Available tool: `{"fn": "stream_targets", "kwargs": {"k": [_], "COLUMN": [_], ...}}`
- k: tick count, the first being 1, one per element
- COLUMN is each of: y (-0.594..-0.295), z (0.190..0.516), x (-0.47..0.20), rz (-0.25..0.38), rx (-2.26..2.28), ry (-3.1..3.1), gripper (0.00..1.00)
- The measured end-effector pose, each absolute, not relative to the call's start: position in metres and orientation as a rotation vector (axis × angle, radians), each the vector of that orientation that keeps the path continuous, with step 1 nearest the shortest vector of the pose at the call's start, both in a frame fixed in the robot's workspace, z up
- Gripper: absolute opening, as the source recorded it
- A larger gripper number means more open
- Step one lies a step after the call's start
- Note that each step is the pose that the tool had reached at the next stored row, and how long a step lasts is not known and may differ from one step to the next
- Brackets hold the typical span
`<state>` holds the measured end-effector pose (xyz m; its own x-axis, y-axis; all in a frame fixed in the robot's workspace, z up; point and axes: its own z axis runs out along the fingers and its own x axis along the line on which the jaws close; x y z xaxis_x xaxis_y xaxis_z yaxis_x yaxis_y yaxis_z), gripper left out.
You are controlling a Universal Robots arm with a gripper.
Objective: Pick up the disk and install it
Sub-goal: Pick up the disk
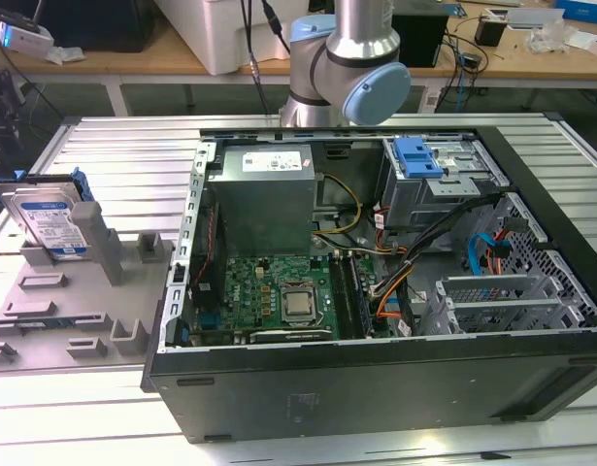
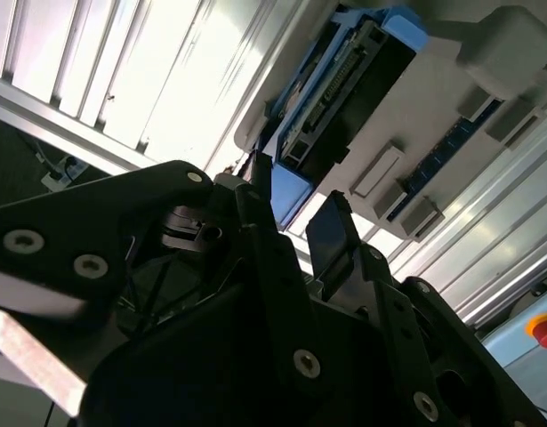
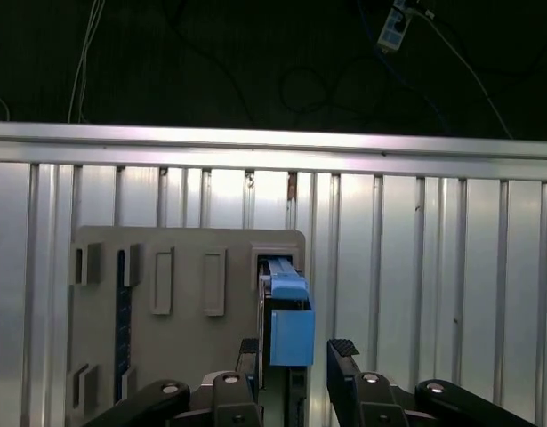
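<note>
Okay, hand [image 3: 295, 347] fingers part open, gripping nothing, aimed down over the disk [image 3: 289, 320], apart from it. Disk stands on edge in grey holder [image 1: 104, 248] on the ribbed desk [image 1: 114, 146], exterior view's left of open computer case [image 1: 376, 291]. Upper arm [image 1: 342, 58] joints sit behind the case.

The disk [image 1: 48, 221] is stood upright at one end of the grey fixture [image 1: 55, 296], its upper edge left free of the fixture. A tall grey post [image 1: 104, 243] is set just beside the disk. Beside the fixture, at the exterior view's right, passage is barred by the open computer case [image 1: 376, 388]. Bare ribbed surface [image 1: 123, 146] is left around the fixture.
</note>
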<state>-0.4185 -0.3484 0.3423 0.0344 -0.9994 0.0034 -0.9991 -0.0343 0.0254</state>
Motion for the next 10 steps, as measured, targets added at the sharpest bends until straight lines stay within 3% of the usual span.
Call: {"fn": "stream_targets", "kwargs": {"k": [10], "y": [-0.3484], "z": [0.3361], "x": [-0.4201], "rz": [-0.024], "rx": [2.244], "ry": [-2.169], "gripper": [0.44]}}
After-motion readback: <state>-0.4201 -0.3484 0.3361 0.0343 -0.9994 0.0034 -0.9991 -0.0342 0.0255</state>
